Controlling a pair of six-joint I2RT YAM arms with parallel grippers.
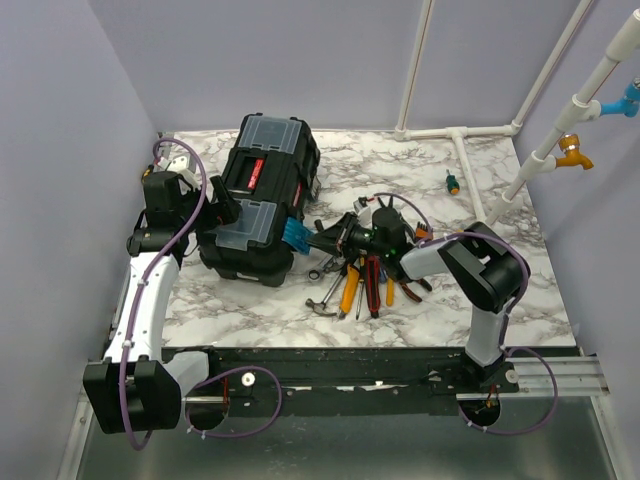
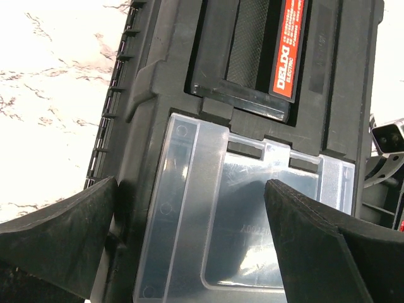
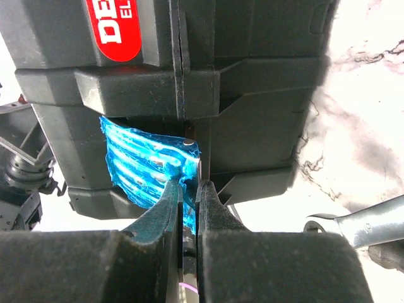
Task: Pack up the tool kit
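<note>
Plainly, the toolbox (image 1: 262, 190) lies closed on the table (image 1: 520, 300), at about ten o'clock from the table's middle, its red label (image 1: 255, 172) facing up. The left gripper (image 2: 189, 189) hangs over the box's near end at its seven o'clock, jaws spread wide and holding nothing; one of its fingers (image 2: 63, 233) is over the box's outer edge, the other over the clear lid (image 2: 189, 214); whether either touches, I cannot tell. The right gripper (image 3: 189, 189) reaches in from three o'clock; its jaws are drawn narrow and pinch the lower edge of the blue latch (image 3: 148, 164) on the box's side wall, at the box's five o'clock. The tools (image 1: 365, 280) lie heaped at four o'clock from the box, under the right arm; a hammer (image 1: 322, 305) is at the heap's near edge; a wrench (image 3: 360, 221) lies near the right gripper; one screwdriver (image 1: 452, 182) lies alone at the table's two o'clock.
</note>
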